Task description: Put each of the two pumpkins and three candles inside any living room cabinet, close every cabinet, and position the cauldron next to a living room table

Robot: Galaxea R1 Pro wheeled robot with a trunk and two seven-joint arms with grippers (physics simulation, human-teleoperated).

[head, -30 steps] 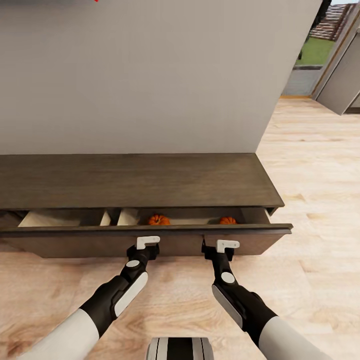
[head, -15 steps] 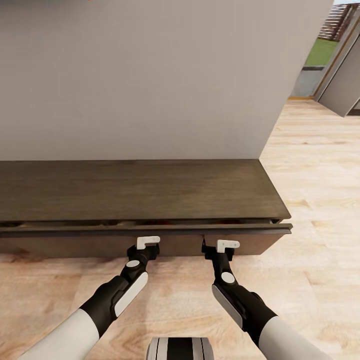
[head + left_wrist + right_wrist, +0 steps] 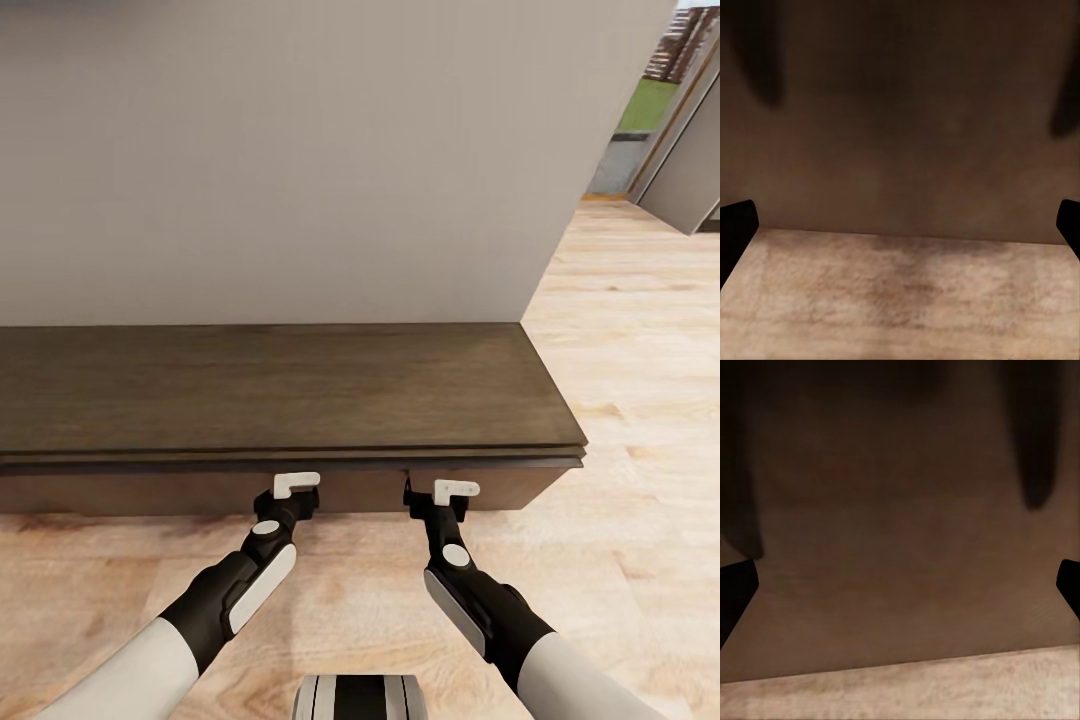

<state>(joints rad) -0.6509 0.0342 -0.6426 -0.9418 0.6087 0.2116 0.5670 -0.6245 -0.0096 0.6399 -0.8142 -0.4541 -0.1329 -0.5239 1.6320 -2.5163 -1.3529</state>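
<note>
Pale plank floor [image 3: 620, 330], plain grey wall [image 3: 300, 150]. Dark matte wood cabinet [image 3: 280, 385], drawer front flush. Left gripper [image 3: 297, 492] and right gripper [image 3: 440, 495] at its front edge, fingers apart.

Cabinet [image 3: 270, 385] cut off at left frame edge, head view. Both gripper fingertips hidden against the drawer front [image 3: 360, 490]. Wrist views: blurred brown panel, fingers [image 3: 733, 232] clipped at frame edges.

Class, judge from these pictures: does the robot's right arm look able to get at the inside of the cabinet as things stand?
Probably not. The cabinet shows a flush drawer front with no gap, so its inside looks shut off. The right end effector, fingers spread, sits right at that front, so the front itself looks within reach.
</note>
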